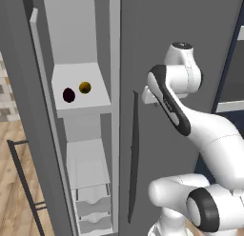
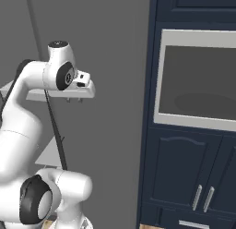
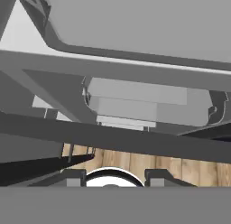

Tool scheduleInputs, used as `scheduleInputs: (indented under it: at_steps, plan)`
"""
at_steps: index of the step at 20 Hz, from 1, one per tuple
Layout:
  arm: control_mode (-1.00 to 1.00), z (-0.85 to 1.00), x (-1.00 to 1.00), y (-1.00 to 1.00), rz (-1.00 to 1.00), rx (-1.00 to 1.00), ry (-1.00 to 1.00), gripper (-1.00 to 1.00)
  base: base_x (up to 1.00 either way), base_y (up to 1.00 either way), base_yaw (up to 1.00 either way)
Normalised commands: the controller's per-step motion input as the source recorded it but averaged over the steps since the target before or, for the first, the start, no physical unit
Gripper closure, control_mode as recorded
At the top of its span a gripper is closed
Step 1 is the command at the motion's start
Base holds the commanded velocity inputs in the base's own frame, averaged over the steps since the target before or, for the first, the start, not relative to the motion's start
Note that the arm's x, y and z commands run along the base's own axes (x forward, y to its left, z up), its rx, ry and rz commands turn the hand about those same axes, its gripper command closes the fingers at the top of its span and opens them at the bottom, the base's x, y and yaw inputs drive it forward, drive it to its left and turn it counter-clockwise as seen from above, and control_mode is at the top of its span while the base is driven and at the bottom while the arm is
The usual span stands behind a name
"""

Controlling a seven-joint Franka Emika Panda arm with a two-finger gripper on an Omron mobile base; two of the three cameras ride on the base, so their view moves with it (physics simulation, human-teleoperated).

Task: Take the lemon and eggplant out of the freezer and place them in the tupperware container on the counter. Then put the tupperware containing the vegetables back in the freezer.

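Left base view shows lemon [image 1: 85, 87] beside eggplant [image 1: 68, 94]; hand view shows the tool [image 3: 115, 175] parted, empty.

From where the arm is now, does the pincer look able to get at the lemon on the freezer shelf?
Probably yes, after a swing left. The freezer stands open, and the lemon sits beside the eggplant on an otherwise bare shelf. The pincer hangs in front of the shut grey door panel, off to the right of the opening.
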Motion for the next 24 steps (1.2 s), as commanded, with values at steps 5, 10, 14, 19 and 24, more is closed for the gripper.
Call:
scheduleInputs:
  at_steps: [5, 10, 14, 19, 24]
  plan:
    - [-1.00, 0.04, -0.35, 0.03, 0.00, 0.00, -0.11, -1.00, 0.00, 0.00, 0.00]
    - [-1.00, 0.35, -0.56, 0.00, 0.00, 0.00, -0.15, -1.00, 0.00, 0.00, 0.00]
    - [-1.00, 0.29, -0.76, 0.00, 0.00, 0.00, -0.07, -1.00, 0.00, 0.00, 0.00]
    - [-1.00, 0.12, -0.78, 0.00, -0.02, 0.00, 0.01, -1.00, 0.00, 0.00, 0.00]
    - [-1.00, 0.00, -0.47, 0.00, -0.05, 0.00, 0.13, -1.00, 0.00, 0.00, 0.00]
